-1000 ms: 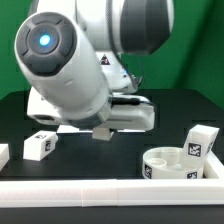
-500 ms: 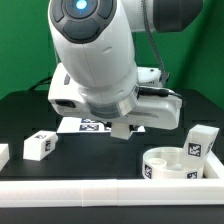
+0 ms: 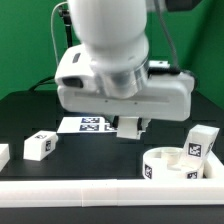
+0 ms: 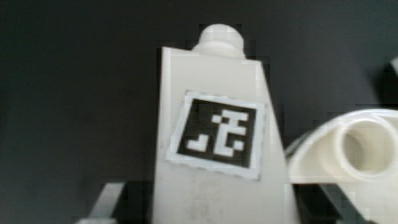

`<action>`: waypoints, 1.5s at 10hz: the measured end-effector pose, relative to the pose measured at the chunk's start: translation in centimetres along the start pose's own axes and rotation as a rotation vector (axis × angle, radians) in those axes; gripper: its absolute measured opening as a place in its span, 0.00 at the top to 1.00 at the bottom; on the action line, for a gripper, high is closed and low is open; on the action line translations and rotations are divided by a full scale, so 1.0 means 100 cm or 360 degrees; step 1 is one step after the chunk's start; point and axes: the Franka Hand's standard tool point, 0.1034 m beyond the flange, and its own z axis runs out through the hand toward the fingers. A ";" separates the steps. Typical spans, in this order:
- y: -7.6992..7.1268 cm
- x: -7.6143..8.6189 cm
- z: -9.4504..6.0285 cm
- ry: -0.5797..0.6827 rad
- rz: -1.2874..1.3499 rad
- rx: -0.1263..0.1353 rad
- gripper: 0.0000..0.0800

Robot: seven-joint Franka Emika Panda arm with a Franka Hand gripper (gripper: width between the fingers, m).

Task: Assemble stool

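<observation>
We find the marker board point(image 3: 88, 124) lying flat on the black table point(image 3: 25, 112), toward its far middle. A long white rail point(image 3: 100, 190) borders the near edge. A green backdrop point(image 3: 200, 45) stands behind.

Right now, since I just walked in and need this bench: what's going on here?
The arm's gripper holds one white tagged leg of the stool, close to the marker board. The round seat lies at the exterior view's right, another leg standing in it. A third leg lies loose at the exterior view's left.
</observation>
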 end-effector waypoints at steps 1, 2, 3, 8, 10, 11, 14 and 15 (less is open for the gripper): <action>-0.006 0.003 -0.015 0.0113 -0.0013 0.0022 0.59; -0.011 0.000 -0.033 0.0234 -0.0026 0.0049 0.59; -0.013 0.003 -0.038 0.0346 -0.0029 0.0067 0.59; -0.027 0.014 -0.046 0.0989 -0.0040 0.0133 0.59; -0.036 0.010 -0.050 0.1202 -0.0076 0.0147 0.59; -0.041 0.013 -0.055 0.1334 -0.0092 0.0160 0.59; -0.041 0.012 -0.049 0.1467 -0.0107 0.0160 0.59; -0.041 0.012 -0.049 0.1467 -0.0110 0.0158 0.59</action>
